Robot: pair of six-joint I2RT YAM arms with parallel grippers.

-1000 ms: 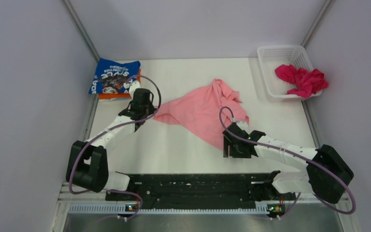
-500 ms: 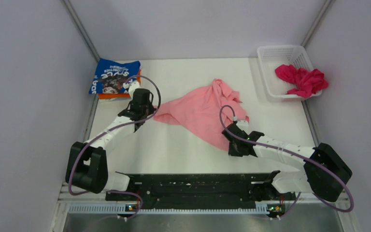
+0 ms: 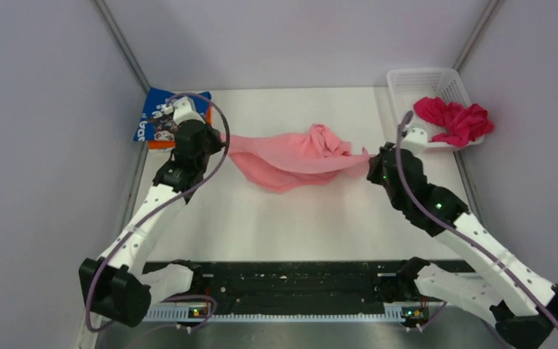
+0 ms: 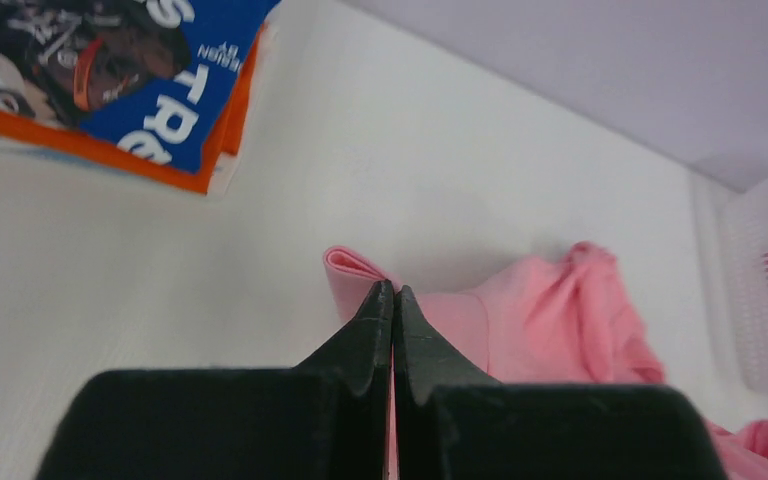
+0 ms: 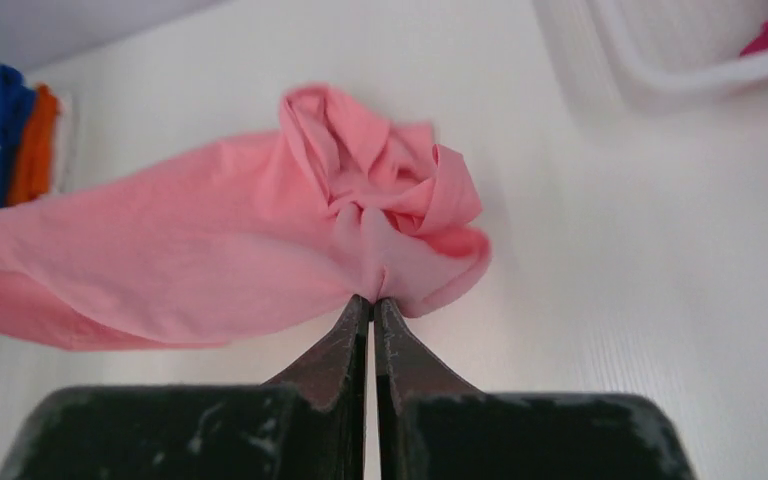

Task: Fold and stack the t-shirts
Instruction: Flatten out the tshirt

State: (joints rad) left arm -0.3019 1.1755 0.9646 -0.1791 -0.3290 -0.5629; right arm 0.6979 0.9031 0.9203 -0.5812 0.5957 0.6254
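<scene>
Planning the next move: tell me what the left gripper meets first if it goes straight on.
The light pink t-shirt it pinches: a fold sits right at the left gripper's tips. Past that, likely bare table, though depth is unclear. The blue printed t-shirt lies off to the side.

Left arm (image 3: 149, 214), white links with black joints: it slants from its base at the near left forward and slightly inward. The left gripper (image 4: 392, 292) has its black fingers (image 4: 355, 345) pressed together on an edge of the light pink cloth t-shirt (image 3: 283, 163). Right arm (image 3: 479, 243): it slants from the near right forward and inward. The right gripper (image 5: 372, 302) is likewise closed, pinching a bunched fold of the same shirt.
</scene>
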